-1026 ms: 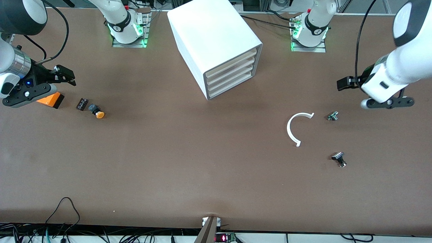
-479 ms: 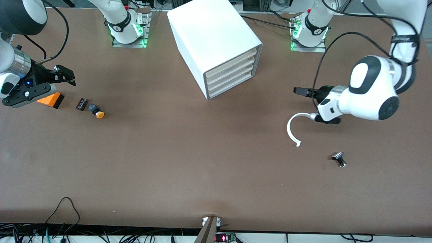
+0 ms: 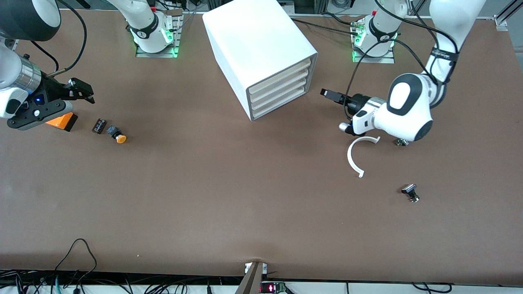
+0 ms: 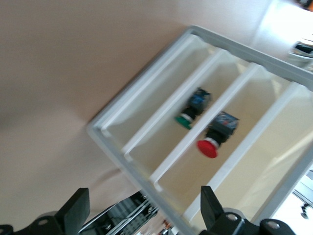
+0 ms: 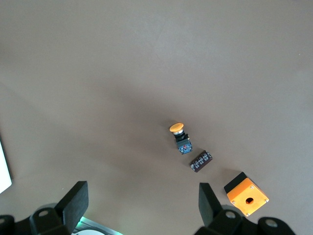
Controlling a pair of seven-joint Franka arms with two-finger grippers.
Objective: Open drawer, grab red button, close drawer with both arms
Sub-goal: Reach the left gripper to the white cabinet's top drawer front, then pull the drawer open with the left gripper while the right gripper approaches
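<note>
The white cabinet stands at the back middle with four open cream compartments in its front. In the left wrist view the red-capped button shows in the cabinet's front, one compartment over from a green-capped button; which compartment holds it I cannot tell. My left gripper hangs open over the table, just in front of the compartments, with nothing between its fingers. My right gripper waits open over the right arm's end of the table.
A white C-shaped ring lies under the left arm, with small metal parts beside it. Near the right gripper lie an orange-capped button, a black block and an orange box.
The left arm has swung in from its end of the table to the cabinet's front, gripper still open. The right arm has barely moved.
</note>
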